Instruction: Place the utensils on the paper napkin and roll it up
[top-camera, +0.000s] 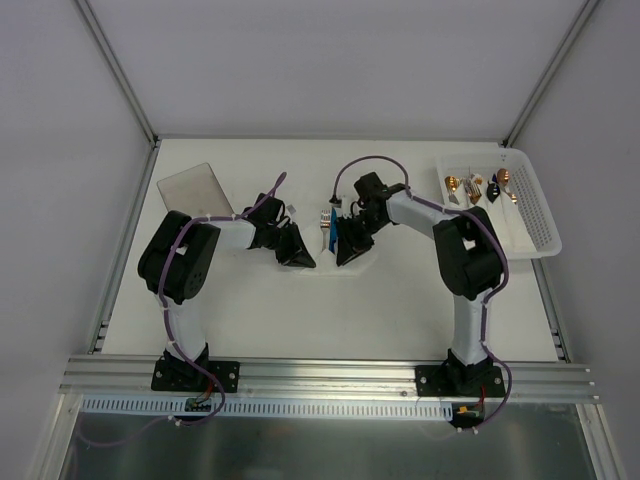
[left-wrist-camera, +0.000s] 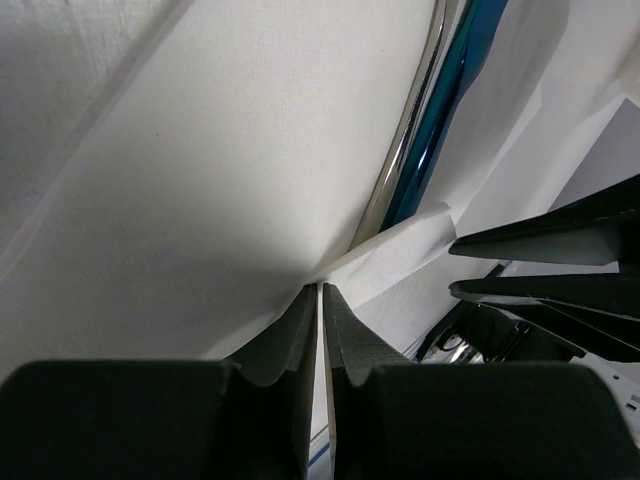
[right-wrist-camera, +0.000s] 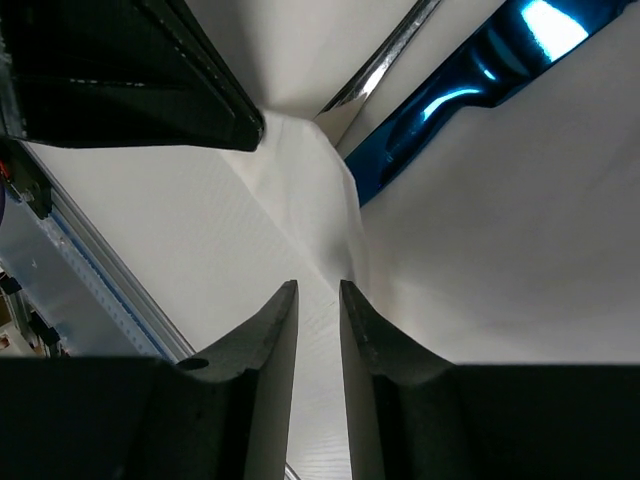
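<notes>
We find the paper napkin at the centre of the white tabletop, between the two arms. It is a thin, matte white sheet with a fine embossed grain, creased and lifted into soft folds. Two utensils lie on it side by side, partly covered by a raised flap. The blue-handled utensil has a glossy, mirror-bright finish, and the silver utensil just beside it is a slim polished metal shaft. The silver one's fork tines are visible to us. The left pincer points down at the napkin's near edge. Its dark, wedge-shaped fingers are pressed almost together, with a thin ridge of paper pinched between them. The right pincer faces it from the opposite side, tips close to the left one. Its jaws stand a narrow gap apart over a crease of the napkin, and we cannot tell whether they clamp the paper. Both arms reach inward with elbows bent, wrapped in purple cables. A white perforated plastic basket at the far right holds gold-ended cutlery. A flat pale grey sheet lies at the far left.
</notes>
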